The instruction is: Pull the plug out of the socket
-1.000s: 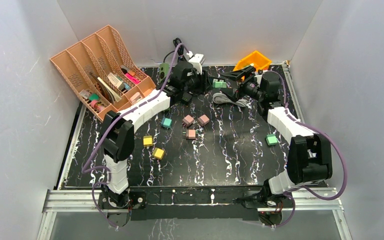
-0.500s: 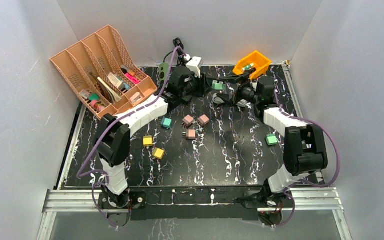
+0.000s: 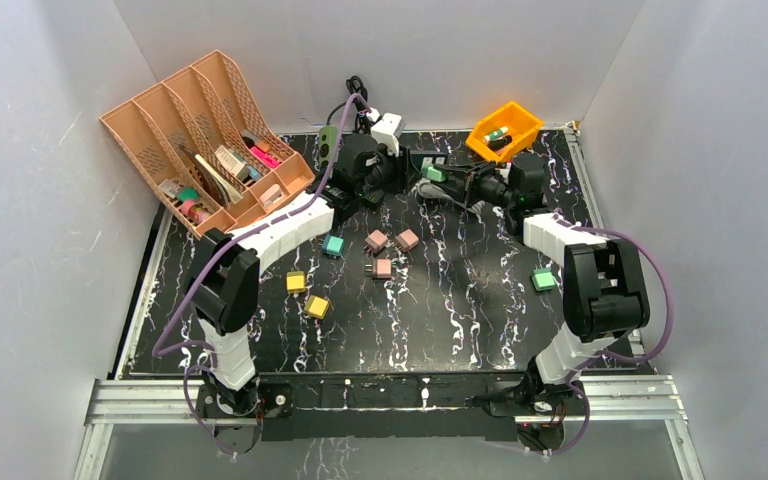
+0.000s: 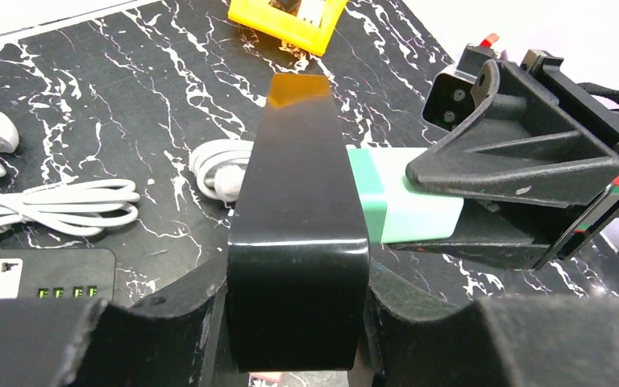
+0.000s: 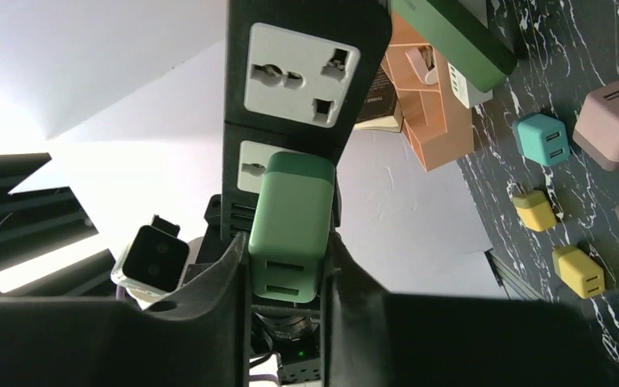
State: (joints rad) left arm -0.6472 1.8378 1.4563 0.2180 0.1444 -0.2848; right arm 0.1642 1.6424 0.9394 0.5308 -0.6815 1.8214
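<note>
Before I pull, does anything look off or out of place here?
Nothing damaged or spilled. One oddity: the black power strip is held up off the table in the left fingers, with the green plug seated in it, right fingers shut on the plug.

The green plug's (image 5: 290,218) prongs are buried in the black power strip (image 5: 302,81), whose end runs off the right wrist view's top edge. From above the plug is a mere speck — its seating cannot be told. The far orange bin holds two batteries.
</note>
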